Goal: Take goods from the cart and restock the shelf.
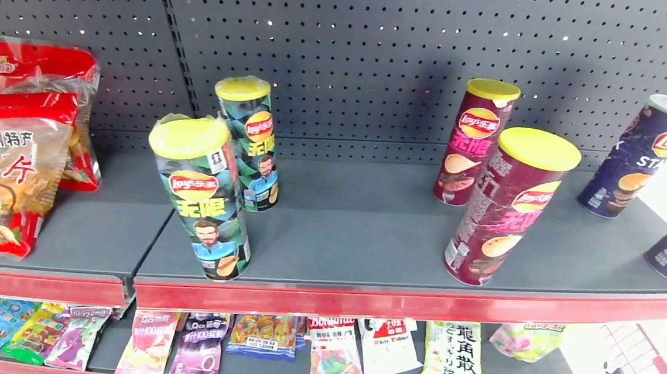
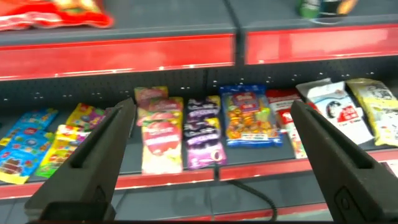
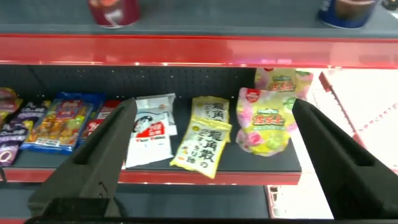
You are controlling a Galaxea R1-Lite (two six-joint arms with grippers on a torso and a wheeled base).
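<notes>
On the upper grey shelf (image 1: 353,235) stand two green chip cans (image 1: 199,195) with yellow lids, two maroon chip cans (image 1: 508,208) and dark blue chip cans (image 1: 635,155) at the right. My left gripper (image 2: 212,104) is open and holds nothing. It faces the candy packs (image 2: 205,130) on the lower shelf. My right gripper (image 3: 214,102) is open too, with nothing between its fingers. It faces a white bag (image 3: 151,130), a yellow bag (image 3: 205,140) and a green-pink bag (image 3: 270,121) on that lower shelf.
Red snack bags (image 1: 19,147) lean at the upper shelf's left end. Bare shelf lies between the green and maroon cans. Red rails (image 1: 396,303) edge both shelves. A perforated back panel (image 1: 378,49) closes the rear. A white floor (image 1: 620,371) opens to the right.
</notes>
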